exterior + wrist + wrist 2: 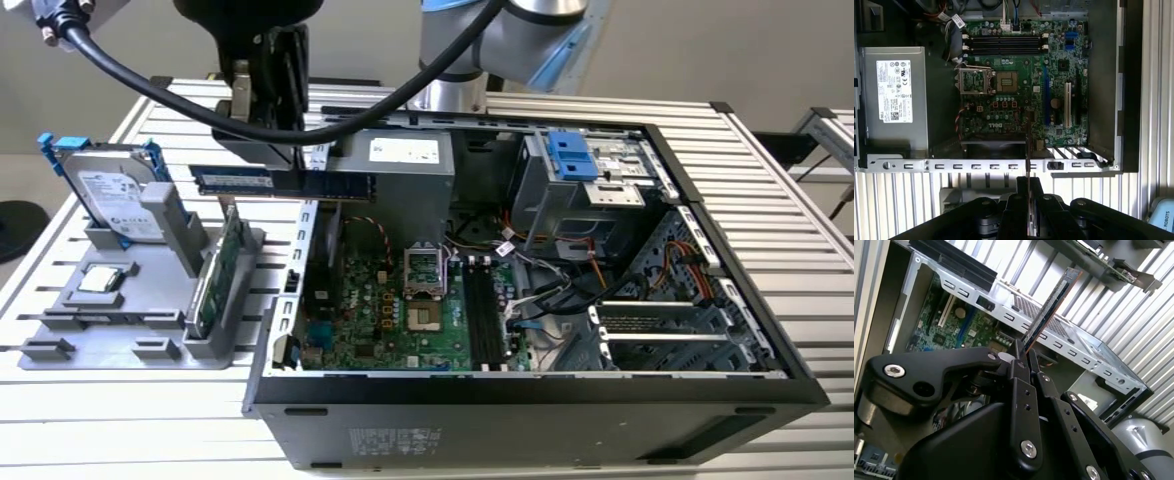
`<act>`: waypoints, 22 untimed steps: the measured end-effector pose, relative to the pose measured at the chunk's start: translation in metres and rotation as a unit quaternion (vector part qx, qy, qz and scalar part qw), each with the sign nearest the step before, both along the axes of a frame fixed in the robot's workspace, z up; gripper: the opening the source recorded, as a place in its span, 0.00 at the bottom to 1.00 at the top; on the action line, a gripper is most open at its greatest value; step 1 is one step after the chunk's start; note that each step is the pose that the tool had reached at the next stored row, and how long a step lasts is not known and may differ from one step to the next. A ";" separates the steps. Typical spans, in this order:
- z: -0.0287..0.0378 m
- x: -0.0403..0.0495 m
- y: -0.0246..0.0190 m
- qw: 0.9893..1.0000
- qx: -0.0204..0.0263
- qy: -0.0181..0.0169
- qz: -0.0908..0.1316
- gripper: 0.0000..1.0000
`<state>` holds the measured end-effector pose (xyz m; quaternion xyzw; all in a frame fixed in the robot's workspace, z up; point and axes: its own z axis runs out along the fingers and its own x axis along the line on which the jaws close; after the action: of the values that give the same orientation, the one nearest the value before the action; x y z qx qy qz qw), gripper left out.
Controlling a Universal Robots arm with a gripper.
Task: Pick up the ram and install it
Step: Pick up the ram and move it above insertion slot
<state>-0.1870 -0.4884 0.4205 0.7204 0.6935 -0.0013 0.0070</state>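
Gripper: the gripper [1021, 349] has its fingers [1017, 371] pressed together on the ram [280, 183], pinching its flat faces.
Grip point: in the exterior view the hold looks to be near the middle of the stick's upper edge, and about equal lengths stick out to each side.
Ram location: in the air, clear of everything. It hangs above the far left rim of the open computer case [534, 385], between the grey parts tray [80, 345] and the power supply [400, 150].
Handling: judged light, thin and stiff, but fragile. A pinch on the board faces near mid-length suits it, away from the contact edge.
Long axis: level, running left to right in the exterior view, the board standing on edge. It appears to lie crosswise to the memory slots [481, 315] on the motherboard [387, 320].
Nearby: the hard drive [114, 195] and the green card [220, 265] stand in the tray.
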 end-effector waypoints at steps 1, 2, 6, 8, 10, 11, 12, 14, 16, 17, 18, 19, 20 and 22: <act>0.0000 0.0011 0.0000 1.000 0.000 0.000 0.000 0.00; 0.0000 0.0021 0.0000 1.000 0.000 0.000 0.000 0.00; 0.0000 0.0062 0.0001 1.000 0.000 0.000 0.000 0.00; 0.0000 0.0082 0.0001 1.000 0.000 0.000 0.000 0.00; 0.0000 0.0103 0.0001 1.000 0.000 0.000 0.000 0.00; 0.0000 0.0113 0.0001 1.000 0.000 0.000 0.000 0.00; 0.0000 0.0123 0.0001 1.000 0.000 0.000 0.000 0.00; 0.0000 0.0143 0.0002 1.000 0.000 0.000 0.000 0.00; 0.0000 0.0162 0.0002 1.000 0.000 0.000 0.000 0.00; 0.0000 0.0171 0.0002 1.000 0.000 0.000 0.000 0.00; 0.0000 0.0181 0.0002 1.000 0.000 0.000 0.000 0.00; 0.0000 0.0191 0.0003 1.000 0.000 0.000 0.000 0.00; 0.0000 0.0201 0.0003 1.000 0.000 0.000 0.000 0.00; 0.0000 0.0220 0.0003 1.000 0.000 0.000 0.000 0.00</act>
<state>-0.1650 -0.4881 0.4205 0.7204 0.6935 -0.0012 0.0070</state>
